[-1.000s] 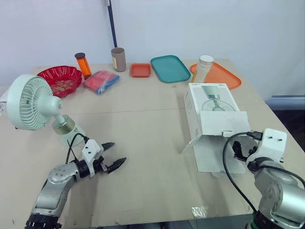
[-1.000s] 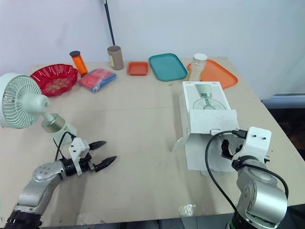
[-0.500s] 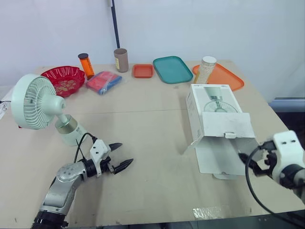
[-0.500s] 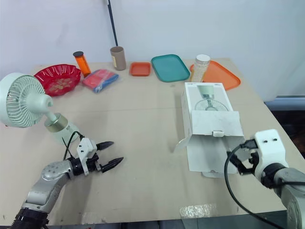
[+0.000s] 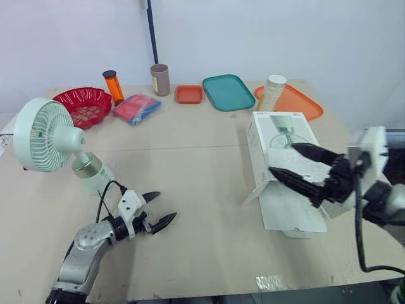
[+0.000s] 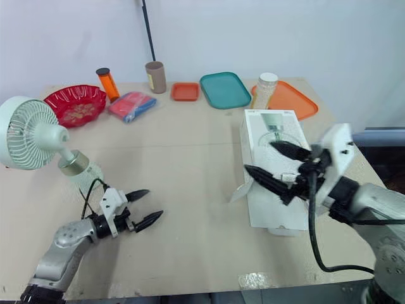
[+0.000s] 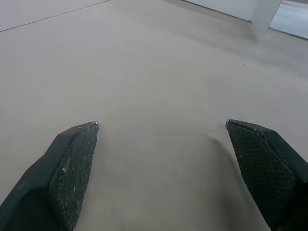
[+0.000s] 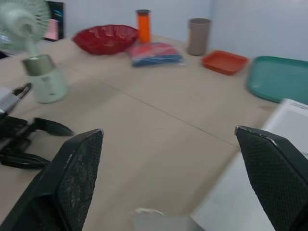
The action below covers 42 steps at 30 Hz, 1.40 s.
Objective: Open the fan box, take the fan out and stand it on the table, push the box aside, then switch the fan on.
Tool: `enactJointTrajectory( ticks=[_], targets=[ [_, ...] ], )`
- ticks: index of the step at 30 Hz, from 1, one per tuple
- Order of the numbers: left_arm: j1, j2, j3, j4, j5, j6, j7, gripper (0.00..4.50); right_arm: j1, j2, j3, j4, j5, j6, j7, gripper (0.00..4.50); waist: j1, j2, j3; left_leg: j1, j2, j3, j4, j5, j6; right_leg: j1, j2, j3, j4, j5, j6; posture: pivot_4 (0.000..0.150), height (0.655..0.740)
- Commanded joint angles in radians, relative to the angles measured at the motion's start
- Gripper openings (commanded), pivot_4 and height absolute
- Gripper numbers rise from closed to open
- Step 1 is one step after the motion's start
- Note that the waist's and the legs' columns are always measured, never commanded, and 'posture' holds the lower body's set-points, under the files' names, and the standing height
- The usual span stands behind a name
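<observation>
Fan [image 5: 47, 136] upright on the table [image 5: 202, 164], out of the fan box [image 5: 281, 126].
Pale green, base near the table's left edge, well apart from the white fan box lying on the right half with its flap open toward the near edge. Left gripper [image 5: 166, 206] low over bare tabletop just in front of the fan's base, fingers spread, grasping nothing. Right gripper [image 5: 280, 158] raised over the near end of the fan box, fingers wide apart, empty. Red bowl [image 5: 82, 104], orange bottle [image 5: 112, 85] and teal tray [image 5: 226, 92] along the far edge.
</observation>
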Motion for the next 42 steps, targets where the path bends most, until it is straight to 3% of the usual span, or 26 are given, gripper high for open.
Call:
enactJointTrajectory(
  ticks=[1,7,13,17,30,42],
  targets=[
    [0.096,0.031,0.061,-0.182,-0.039,0.056,0.046,4.5,-0.11,0.007,0.188,0.122,-0.041,-0.122,0.041,4.48,-0.001,-0.001,0.001,0.0,0.0,0.0,0.0,0.0,0.0,0.0,0.0,0.0,0.0,0.0,0.0,0.15,0.74],
    [0.309,0.052,0.178,-0.447,-0.088,0.133,0.134,4.5,-0.268,0.052,0.415,0.352,-0.116,-0.29,0.159,4.48,0.006,0.0,0.003,0.0,0.001,0.0,-0.001,0.0,0.0,-0.001,0.0,0.0,0.0,0.0,0.0,0.15,0.74],
    [0.408,-0.046,0.274,-0.526,-0.012,0.047,0.293,4.5,-0.351,0.09,0.563,0.529,-0.196,-0.42,0.278,4.48,0.012,-0.002,0.003,-0.001,-0.001,-0.002,0.0,0.0,0.0,-0.001,-0.002,-0.003,-0.001,0.0,0.0,0.15,0.74],
    [0.438,-0.145,0.345,-0.592,-0.034,0.014,0.406,4.5,-0.403,0.137,0.635,0.659,-0.271,-0.522,0.32,4.48,0.012,-0.002,0.004,-0.002,0.0,-0.002,0.0,0.0,0.0,-0.001,-0.002,-0.003,-0.001,0.0,-0.001,0.15,0.74],
    [0.454,-0.213,0.531,-0.788,-0.137,0.164,0.63,4.5,-0.494,0.265,0.625,0.796,-0.212,-0.605,0.49,4.48,0.008,-0.003,0.005,-0.001,0.0,-0.002,0.0,0.0,-0.001,-0.001,-0.001,-0.004,-0.001,0.001,-0.002,0.15,0.74],
    [0.399,-0.19,0.63,-0.757,-0.167,0.174,0.664,4.5,-0.514,0.303,0.667,0.822,-0.244,-0.641,0.544,4.48,0.006,-0.003,0.005,-0.002,0.0,-0.003,0.0,0.0,-0.002,-0.001,-0.001,-0.006,-0.001,0.002,-0.003,0.15,0.74]
  ],
)
